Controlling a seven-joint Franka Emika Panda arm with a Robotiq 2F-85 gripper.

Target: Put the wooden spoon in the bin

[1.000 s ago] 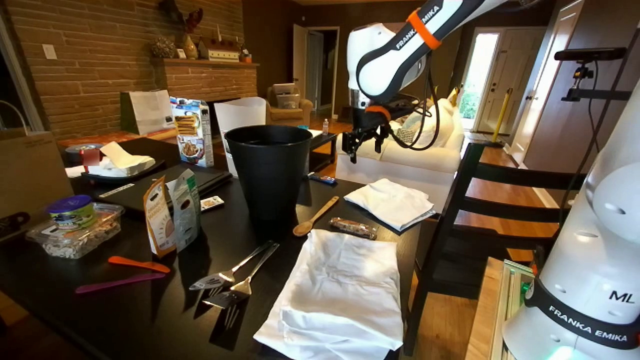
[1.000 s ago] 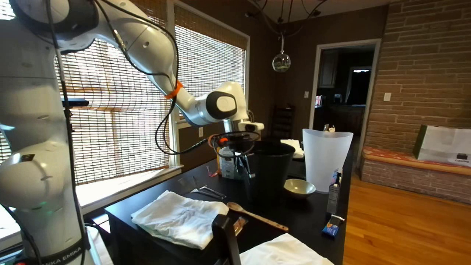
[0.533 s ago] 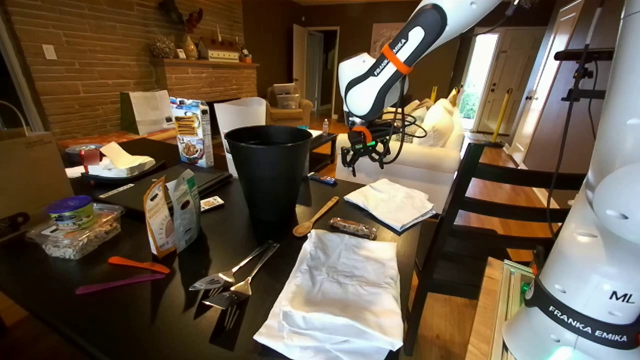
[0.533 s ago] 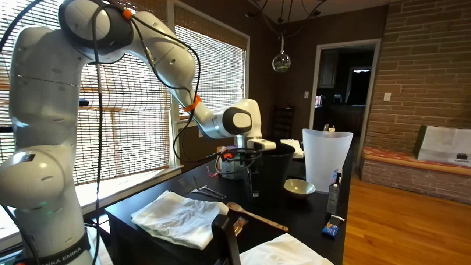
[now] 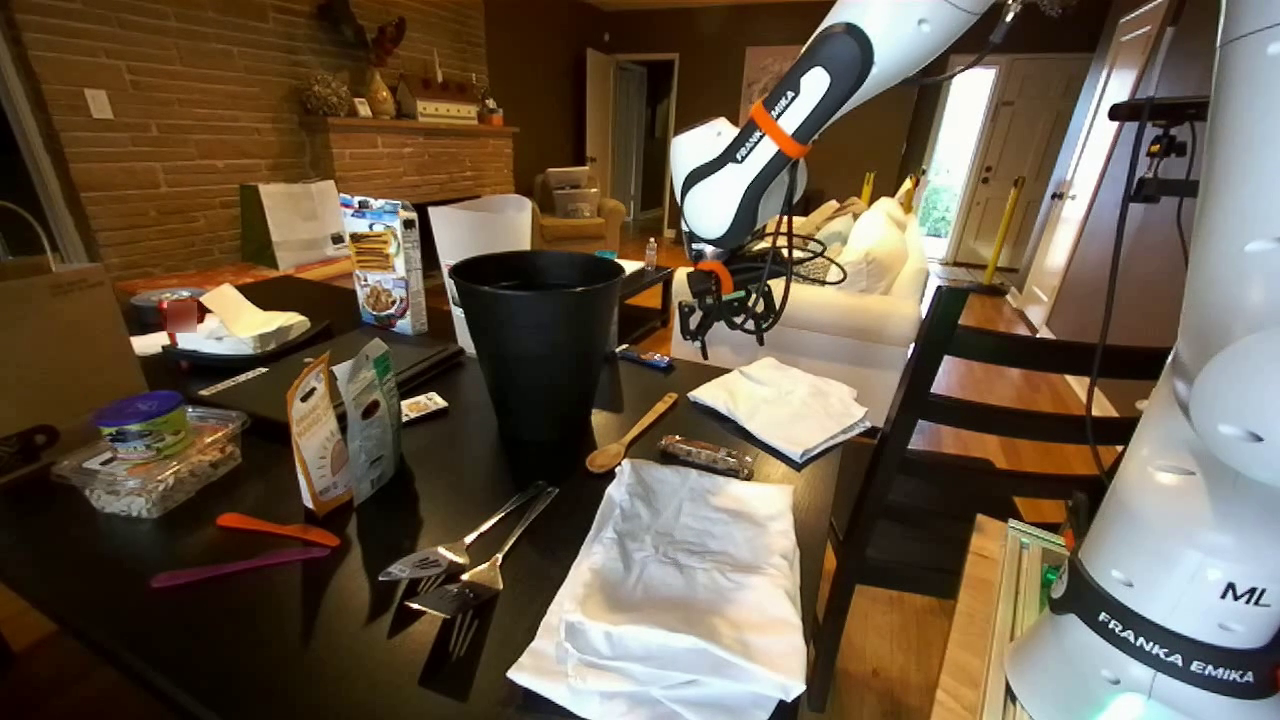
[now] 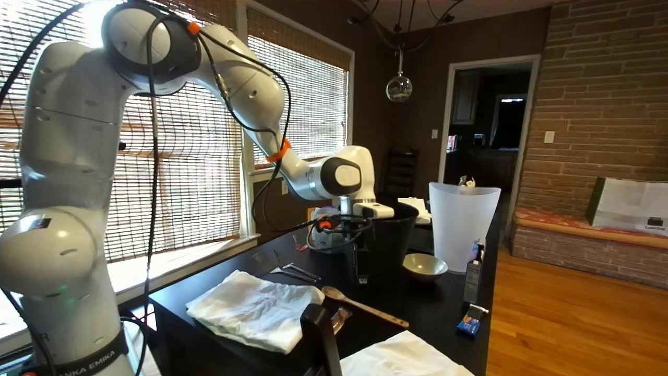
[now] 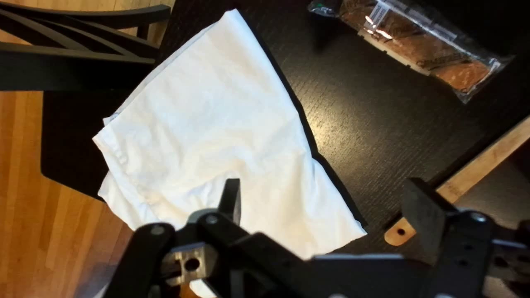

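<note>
FRANKA EMIKA [image 5: 1175,648] on robot arm [image 6: 255,109], also ML [image 5: 1244,595]

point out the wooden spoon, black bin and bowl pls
Wooden spoon [image 6: 368,309]: in an exterior view, on its handle
Black bin [image 5: 538,350]: in an exterior view, on its outer wall
Bowl [image 6: 425,265]: in an exterior view, on its inside

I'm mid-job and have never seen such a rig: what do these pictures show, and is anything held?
The machine is a white jointed robot arm ending in a black two-fingered gripper. Two pictures are taken from outside; the third looks down from its wrist. On the dark table, a tall round black plastic bin stands beside a light-brown wooden spoon; folded white cloths, shiny metal utensils and a clear-wrapped brown bar lie nearby. Nothing is held: the gripper hangs open.
</note>
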